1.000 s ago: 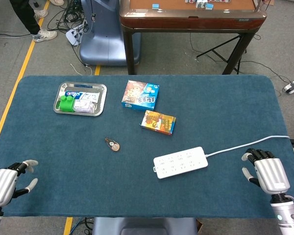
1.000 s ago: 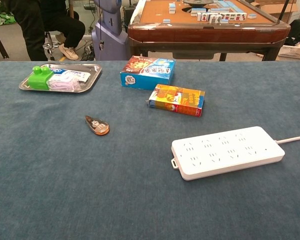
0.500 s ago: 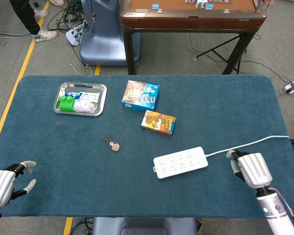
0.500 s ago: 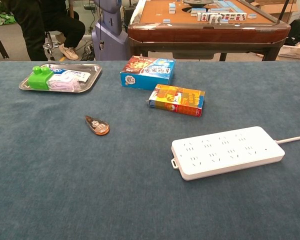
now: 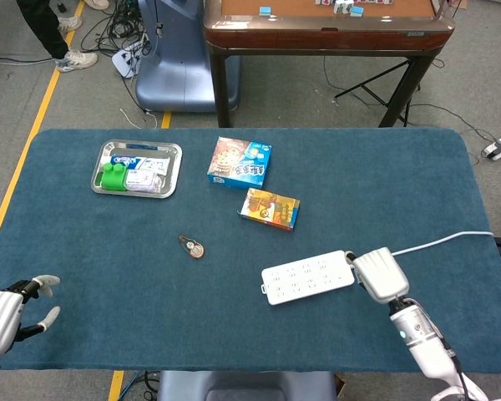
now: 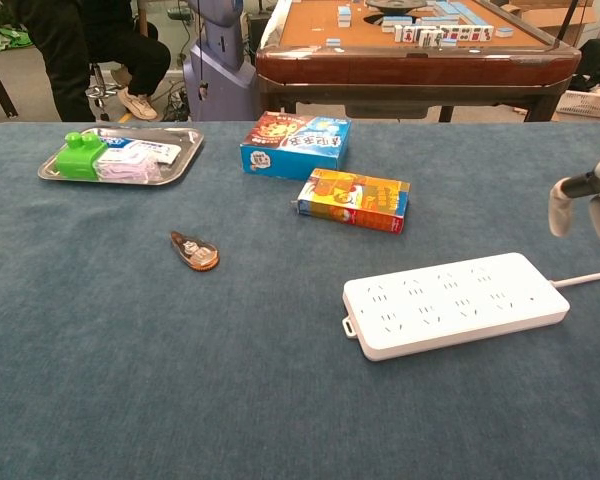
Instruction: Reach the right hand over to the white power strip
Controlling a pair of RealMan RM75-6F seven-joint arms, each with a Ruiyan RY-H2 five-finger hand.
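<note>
Right robot hand [image 5: 377,274]: at the cord end of the white power strip [image 5: 308,276], seen from behind; holds nothing, finger spread not clear. The chest view suggests it hangs above, not touching. Reach judged nearly complete; settling over the strip remains.
White power strip: flat on the counter [image 5: 401,184], front right of centre, cord [image 5: 438,243] running to the right edge.
Left robot hand [image 5: 4,316]: front-left corner, fingers apart, empty.
Room: bare cloth around the strip; orange box [image 5: 269,208] behind it, apart.
</note>
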